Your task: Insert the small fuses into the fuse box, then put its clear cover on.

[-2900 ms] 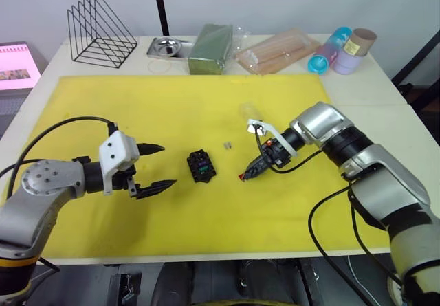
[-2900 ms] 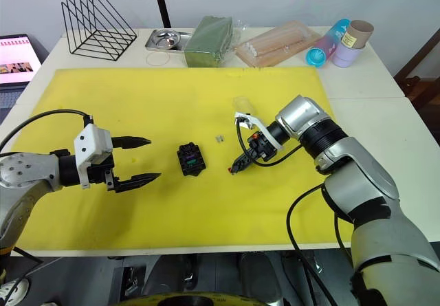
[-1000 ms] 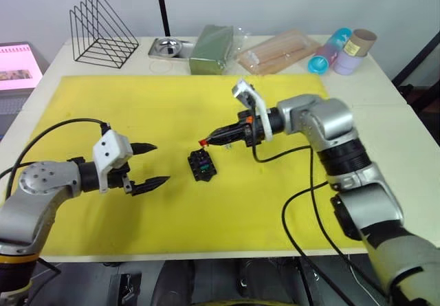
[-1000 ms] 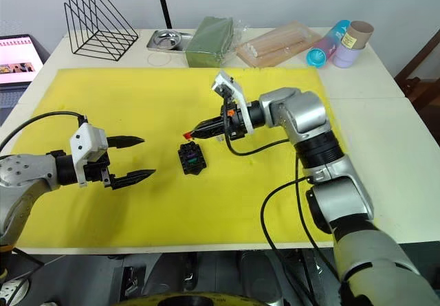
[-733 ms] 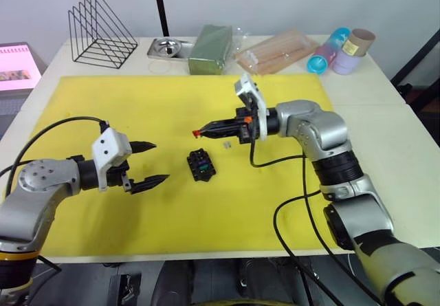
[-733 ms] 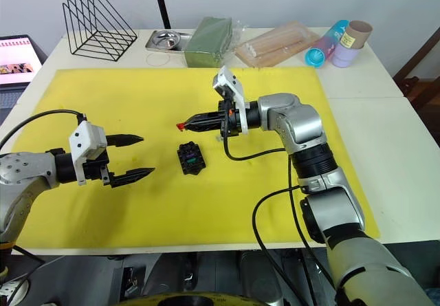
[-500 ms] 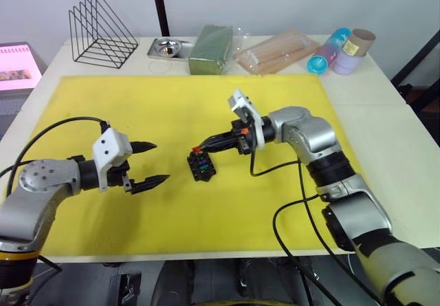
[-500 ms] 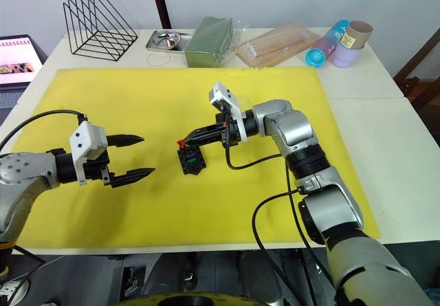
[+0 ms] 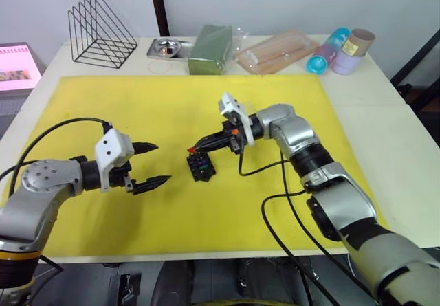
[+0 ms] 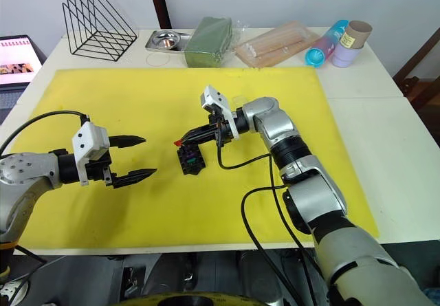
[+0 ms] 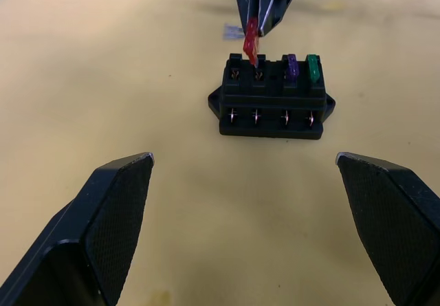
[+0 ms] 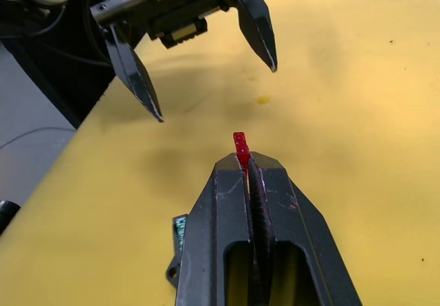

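Red fuse [image 11: 251, 42] hangs pinched in my right gripper [image 12: 242, 156], its blades pointing down just above an empty slot in the fuse box's [image 11: 271, 97] back row, right under the tips. Purple fuse [image 11: 291, 67] and green fuse [image 11: 313, 65] already sit in that row, beside that slot. My left gripper [image 9: 152, 163] waits spread wide and empty, near the box, on its far side from the right one.

light: bright, even, diffuse | shadows: soft, short beneath the left gripper [image 9: 150, 163] and fuse box [image 9: 199, 166] | glare: none | blur: right gripper [image 12: 249, 172] fingers' base soft close-up
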Available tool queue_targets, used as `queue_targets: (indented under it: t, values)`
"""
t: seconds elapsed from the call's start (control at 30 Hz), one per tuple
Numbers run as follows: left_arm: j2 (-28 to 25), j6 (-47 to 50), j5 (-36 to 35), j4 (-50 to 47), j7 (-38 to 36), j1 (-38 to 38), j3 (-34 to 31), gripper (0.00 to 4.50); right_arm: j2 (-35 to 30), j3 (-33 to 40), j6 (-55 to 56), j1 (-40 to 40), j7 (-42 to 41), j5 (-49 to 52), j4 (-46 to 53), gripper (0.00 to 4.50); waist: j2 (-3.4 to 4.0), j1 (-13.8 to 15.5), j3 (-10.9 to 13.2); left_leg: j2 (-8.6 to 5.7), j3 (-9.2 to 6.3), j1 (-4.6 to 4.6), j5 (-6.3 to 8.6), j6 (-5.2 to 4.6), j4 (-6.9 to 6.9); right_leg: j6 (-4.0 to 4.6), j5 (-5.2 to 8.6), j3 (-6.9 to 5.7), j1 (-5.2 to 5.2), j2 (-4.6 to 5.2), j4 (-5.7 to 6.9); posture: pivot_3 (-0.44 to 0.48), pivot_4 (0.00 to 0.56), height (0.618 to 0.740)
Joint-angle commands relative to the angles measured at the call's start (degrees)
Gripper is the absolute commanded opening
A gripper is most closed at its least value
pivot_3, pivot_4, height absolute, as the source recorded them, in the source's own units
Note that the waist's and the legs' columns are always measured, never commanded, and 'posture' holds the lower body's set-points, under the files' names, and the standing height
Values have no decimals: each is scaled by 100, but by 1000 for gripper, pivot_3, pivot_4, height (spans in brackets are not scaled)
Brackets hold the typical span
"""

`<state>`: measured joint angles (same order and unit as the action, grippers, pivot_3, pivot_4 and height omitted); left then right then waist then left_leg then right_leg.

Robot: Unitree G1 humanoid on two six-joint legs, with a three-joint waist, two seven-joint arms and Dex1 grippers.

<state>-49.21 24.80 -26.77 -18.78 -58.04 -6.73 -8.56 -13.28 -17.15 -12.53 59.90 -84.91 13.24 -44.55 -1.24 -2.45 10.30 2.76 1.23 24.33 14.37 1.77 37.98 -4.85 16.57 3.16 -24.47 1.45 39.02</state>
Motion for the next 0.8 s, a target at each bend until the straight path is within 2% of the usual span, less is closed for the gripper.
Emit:
queue_targets:
  t: [0.03, 0.4, 0.8]
  values:
    - [-14, -2, -63, -172, 31, -9, -96, 4500, 55, 89, 383, 200, -147, -152, -221, 36, 0, -3, 0, 0, 0, 0, 0, 0, 0, 0, 0, 0, 0, 0, 0, 0, 150, 740]
    - [-48, 12, -68, -81, 21, -50, -107, 4500, 112, 247, 915, 408, -237, -447, -910, 36, 0, -9, 0, 0, 0, -2, 0, 0, 0, 0, 0, 0, 0, 0, 1, 0, 150, 740]
    - [-67, -16, -68, 11, -5, -88, -155, 4500, 97, 301, 1090, 649, -592, -616, -1045, 36, 1, -9, 1, 0, 0, -2, 0, 0, 0, 0, 0, 0, 0, 0, 2, 0, 150, 740]
